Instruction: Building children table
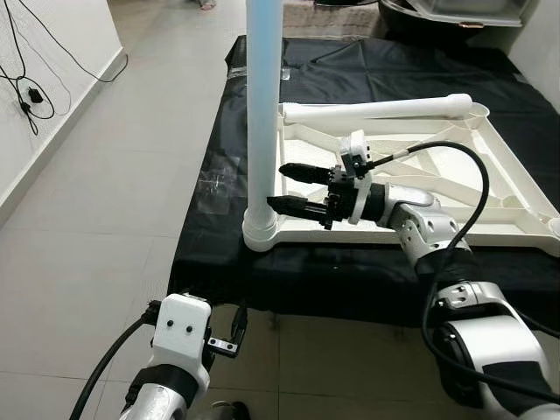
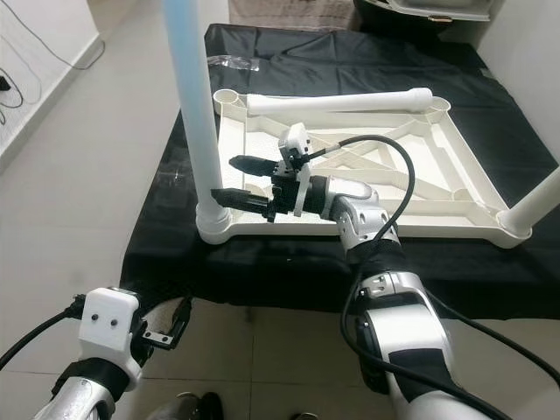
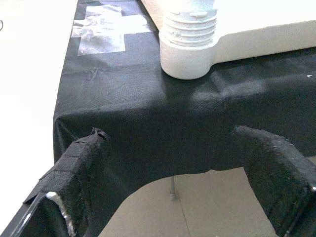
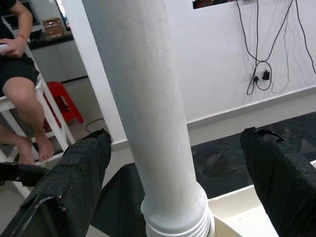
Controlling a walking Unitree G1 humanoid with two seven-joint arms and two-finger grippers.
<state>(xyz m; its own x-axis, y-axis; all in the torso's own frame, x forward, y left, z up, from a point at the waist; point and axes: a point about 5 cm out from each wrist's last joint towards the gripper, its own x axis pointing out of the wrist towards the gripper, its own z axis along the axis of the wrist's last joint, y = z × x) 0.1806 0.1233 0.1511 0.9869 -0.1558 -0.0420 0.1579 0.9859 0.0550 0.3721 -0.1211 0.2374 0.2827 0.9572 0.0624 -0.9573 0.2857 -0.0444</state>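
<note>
A: Where does the tabletop (image 1: 490, 188) lie?
B: Upside down on the black cloth (image 1: 350, 70), right of centre in the left eye view, its ribbed underside facing up. The cloth covers a table whose near edge runs across the lower part of the frame.

A: And the legs?
B: One leg (image 1: 262, 96) stands upright in the corner socket (image 1: 260, 229) at the tabletop's near-left corner and rises out of the top of the frame. A loose leg (image 1: 376, 109) lies across the tabletop's far edge, upper centre. In the right eye view another leg (image 2: 538, 199) stands at the right edge of the frame, at the near-right corner.

A: What is the right gripper (image 1: 285, 188) doing?
B: It reaches in from the right of the frame toward the upright leg, low on it, just above the socket. Its fingers (image 4: 69, 182) are spread wide, one on each side of the leg in the right wrist view, touching nothing.

A: The left gripper (image 1: 232, 337)?
B: Low in the bottom-left of the frame, over the tiled floor (image 1: 96, 219), below the table's near edge. In the left wrist view its fingers (image 3: 279, 173) stand apart and empty, pointing at the cloth's hanging edge and the socket above.

A: Anything else around?
B: A seated person (image 4: 17, 74) at the upper left of the right wrist view, and cables (image 1: 26, 83) along the wall at the upper left of the left eye view
</note>
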